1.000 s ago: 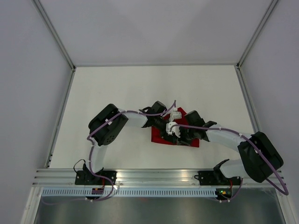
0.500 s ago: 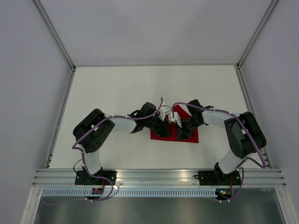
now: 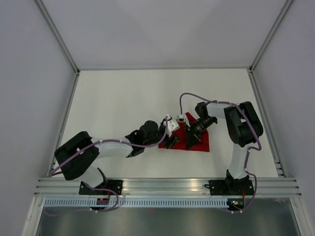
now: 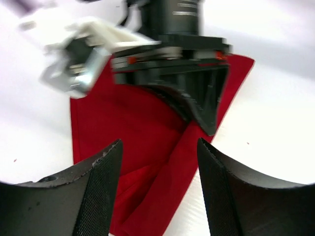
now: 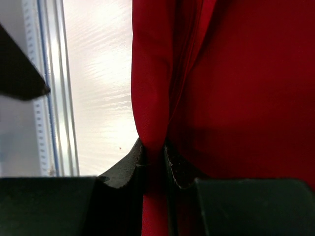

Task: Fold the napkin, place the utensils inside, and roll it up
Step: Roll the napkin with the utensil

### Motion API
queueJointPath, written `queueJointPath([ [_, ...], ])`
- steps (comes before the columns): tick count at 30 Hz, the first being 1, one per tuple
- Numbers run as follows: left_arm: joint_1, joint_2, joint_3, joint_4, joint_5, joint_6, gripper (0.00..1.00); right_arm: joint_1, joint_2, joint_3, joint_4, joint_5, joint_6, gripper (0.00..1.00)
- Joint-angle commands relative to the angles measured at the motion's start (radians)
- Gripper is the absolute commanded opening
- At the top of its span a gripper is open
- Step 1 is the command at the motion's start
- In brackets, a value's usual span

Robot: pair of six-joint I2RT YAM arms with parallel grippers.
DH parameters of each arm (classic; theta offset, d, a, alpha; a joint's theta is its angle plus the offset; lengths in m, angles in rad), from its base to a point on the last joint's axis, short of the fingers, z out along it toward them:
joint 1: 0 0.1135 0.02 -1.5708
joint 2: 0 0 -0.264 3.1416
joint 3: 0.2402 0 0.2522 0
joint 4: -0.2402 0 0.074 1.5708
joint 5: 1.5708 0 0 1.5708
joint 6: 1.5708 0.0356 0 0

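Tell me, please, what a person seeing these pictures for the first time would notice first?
The bright red napkin catches the eye first, lying partly folded on the white table, a little right of the middle. The right gripper pinches a raised fold of it between its fingers. The left gripper stands open at the napkin's left side and holds nothing.

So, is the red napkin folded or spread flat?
Folded, at least partly: the napkin lies in overlapping layers in the left wrist view, and the right gripper pinches a raised fold.
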Motion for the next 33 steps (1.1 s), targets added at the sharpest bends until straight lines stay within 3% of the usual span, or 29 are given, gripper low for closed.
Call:
queueJointPath([
  [1,-0.113,0.006,-0.019,0.056,-0.186,0.255,0.67,0.000,0.108,0.017,-0.047,0.130,-0.088,0.04],
  [5,-0.196,0.061,-0.032,0.100,-0.275,0.374,0.71,-0.006,0.151,0.050,-0.073,0.129,-0.088,0.04],
  [12,-0.291,0.163,0.013,0.062,-0.307,0.523,0.78,-0.017,0.188,0.081,-0.090,0.138,-0.080,0.04],
  [21,-0.313,0.256,0.074,0.016,-0.272,0.591,0.80,-0.026,0.202,0.093,-0.096,0.138,-0.076,0.04],
  [24,-0.313,0.281,0.100,-0.045,-0.243,0.608,0.76,-0.031,0.211,0.101,-0.105,0.136,-0.079,0.04],
  [30,-0.311,0.324,0.128,-0.153,-0.203,0.606,0.49,-0.038,0.226,0.118,-0.122,0.130,-0.085,0.04],
  [33,-0.311,0.339,0.135,-0.183,-0.177,0.591,0.42,-0.038,0.233,0.121,-0.130,0.129,-0.090,0.04],
])
